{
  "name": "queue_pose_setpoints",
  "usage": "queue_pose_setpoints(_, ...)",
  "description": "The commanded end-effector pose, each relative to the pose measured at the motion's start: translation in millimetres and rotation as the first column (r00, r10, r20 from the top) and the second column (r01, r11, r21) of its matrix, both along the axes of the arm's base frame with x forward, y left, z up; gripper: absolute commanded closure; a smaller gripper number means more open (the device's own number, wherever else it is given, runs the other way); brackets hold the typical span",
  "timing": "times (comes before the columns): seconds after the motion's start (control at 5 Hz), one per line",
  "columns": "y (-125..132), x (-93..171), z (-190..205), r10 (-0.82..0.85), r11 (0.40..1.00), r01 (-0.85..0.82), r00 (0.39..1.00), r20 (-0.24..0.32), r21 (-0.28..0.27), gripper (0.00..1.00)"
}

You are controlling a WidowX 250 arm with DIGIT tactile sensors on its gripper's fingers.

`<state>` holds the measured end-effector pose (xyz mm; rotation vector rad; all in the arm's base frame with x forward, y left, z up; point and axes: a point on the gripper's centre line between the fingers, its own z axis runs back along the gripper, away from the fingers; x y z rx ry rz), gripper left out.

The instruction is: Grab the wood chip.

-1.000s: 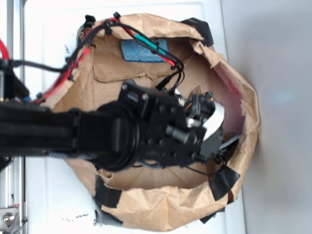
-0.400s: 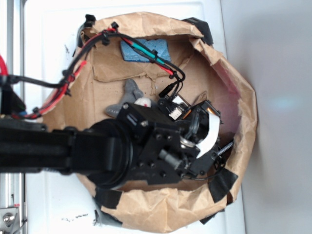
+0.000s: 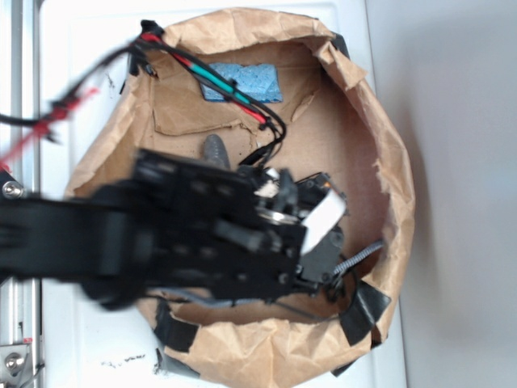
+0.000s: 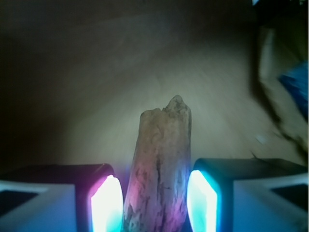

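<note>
In the wrist view the wood chip (image 4: 159, 164), a rough brown piece with dark grain streaks and a ragged far end, stands between my two lit pads. My gripper (image 4: 155, 195) is shut on it, with the left pad (image 4: 107, 205) and the right pad (image 4: 200, 200) against its sides. The chip looks sharp while the brown paper floor behind it is blurred. In the exterior view my gripper (image 3: 327, 255) is low inside the brown paper bag (image 3: 396, 162), and the arm hides the chip.
A blue sponge (image 3: 242, 81) lies at the back of the bag and also shows in the wrist view (image 4: 297, 92). A grey plush animal (image 3: 214, 149) peeks out behind the arm. Black tape patches (image 3: 363, 311) hold the bag's rim. Cables (image 3: 218, 81) cross above the sponge.
The arm has swung down and left in the exterior view and is now motion-blurred. The plush, uncovered 0.4 s ago, is again mostly hidden. The cables shifted left.
</note>
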<state>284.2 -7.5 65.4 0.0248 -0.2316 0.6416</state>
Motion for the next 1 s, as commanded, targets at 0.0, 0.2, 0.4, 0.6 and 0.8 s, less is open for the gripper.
queue_pose_setpoints(0.0, 13, -15, 70, -0.089, 0.993, 0.094, 0.994, -0.068, 0.072, 1.0)
queue_pose_setpoints(0.2, 25, -26, 88, -0.141, 0.988, 0.146, 0.983, -0.119, 0.039, 1.0)
queue_pose_setpoints(0.4, 36, -32, 98, -0.161, 0.987, 0.162, 0.979, -0.127, -0.005, 1.0)
queue_pose_setpoints(0.6, 49, -38, 110, -0.185, 0.983, 0.181, 0.976, -0.112, -0.042, 1.0)
queue_pose_setpoints(0.8, 55, -40, 110, -0.188, 0.981, 0.183, 0.979, -0.076, -0.069, 1.0)
